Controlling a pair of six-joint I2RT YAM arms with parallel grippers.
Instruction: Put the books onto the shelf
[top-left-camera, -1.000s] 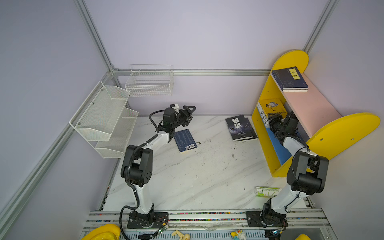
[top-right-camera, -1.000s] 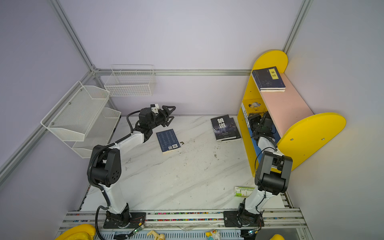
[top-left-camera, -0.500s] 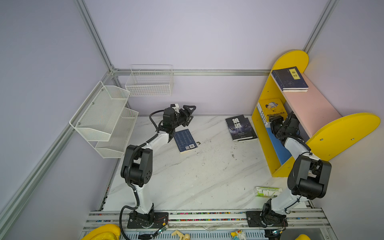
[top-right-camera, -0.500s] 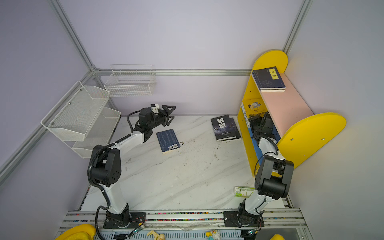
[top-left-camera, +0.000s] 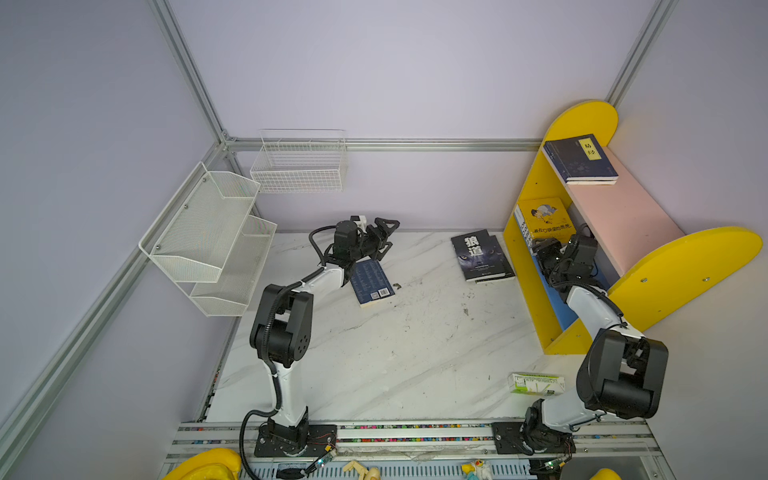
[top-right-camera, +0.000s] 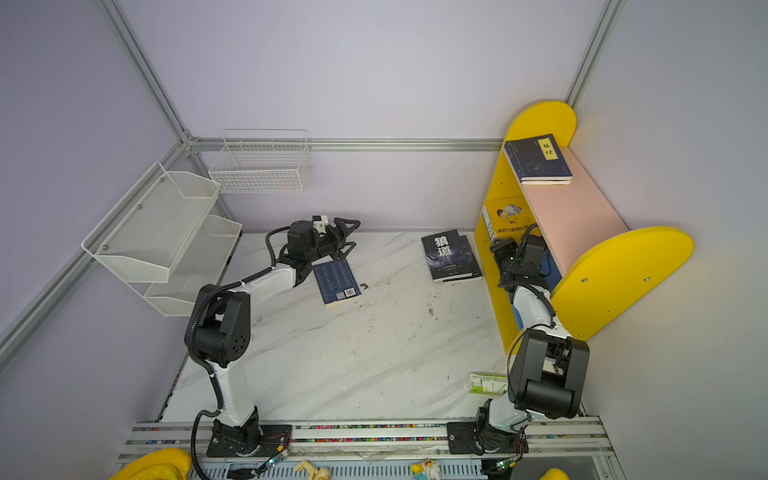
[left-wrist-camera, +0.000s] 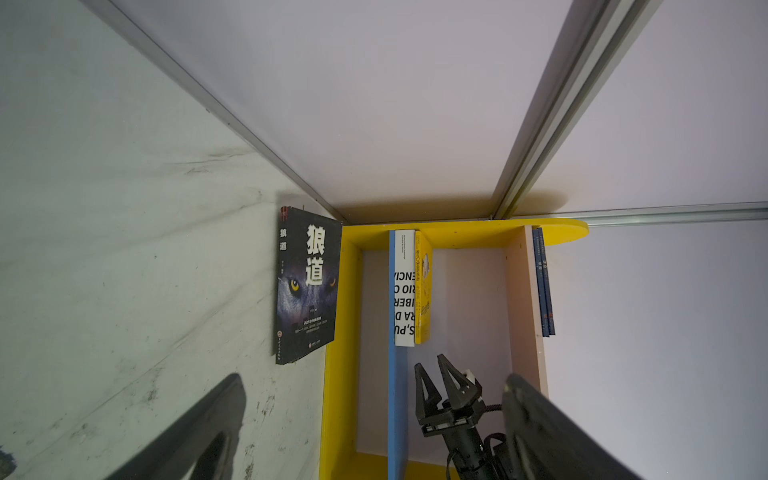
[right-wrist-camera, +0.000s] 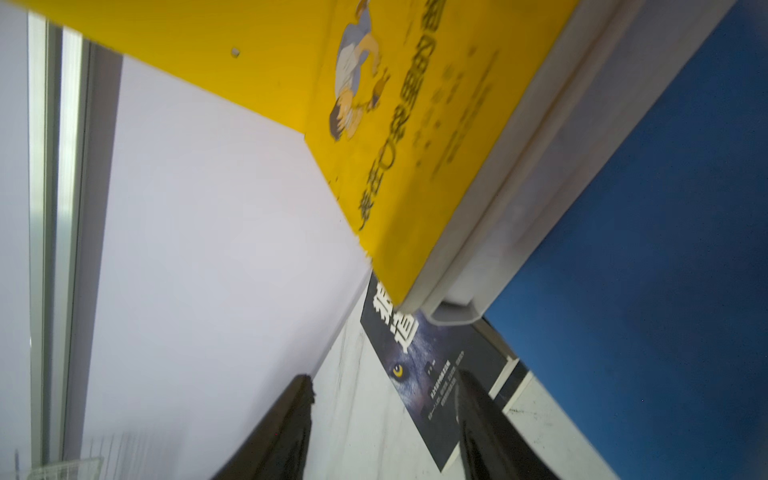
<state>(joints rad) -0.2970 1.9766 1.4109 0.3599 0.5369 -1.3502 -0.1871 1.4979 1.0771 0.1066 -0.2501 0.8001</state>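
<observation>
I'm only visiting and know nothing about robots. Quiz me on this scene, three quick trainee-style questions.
1. True or false: the wolf-cover book is on the shelf.
2. Which gripper reaches inside the shelf? A) left B) right C) neither
3. What lies directly on the white book?
Key: 1 false, it lies on the table. 2 B, the right gripper. 3 the yellow book.
</observation>
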